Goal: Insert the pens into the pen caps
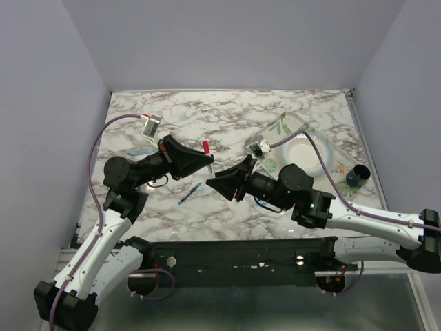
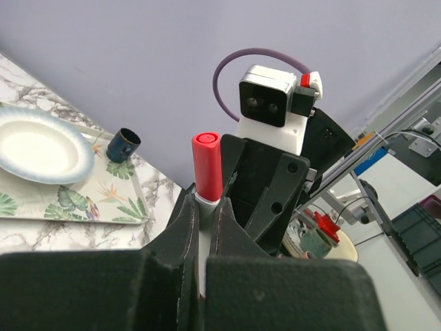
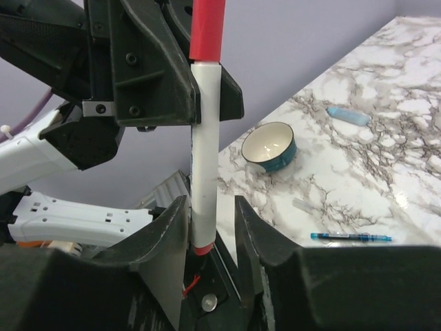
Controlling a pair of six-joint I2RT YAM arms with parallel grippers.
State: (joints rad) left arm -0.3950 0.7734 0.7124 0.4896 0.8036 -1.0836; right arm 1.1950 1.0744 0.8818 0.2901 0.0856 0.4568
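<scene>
Above the marble table [image 1: 289, 114] my left fingers [image 2: 185, 238] clench the white pen [image 3: 204, 152] under its red cap [image 3: 207, 31]; my right fingers [image 3: 169, 238] stand released around its lower end. I fear a half-seated cap could fall off.

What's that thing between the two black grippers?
A white pen with a red cap on top, pinched in the left gripper; the right wrist view shows it clearest.

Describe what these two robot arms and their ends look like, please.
The left arm and right arm have white links with black joints and black bases. Each ends in a black, wedge-shaped two-finger tool: left tool, right tool. A purple cable runs along each arm to a small silvery-white camera box at the wrist.
</scene>
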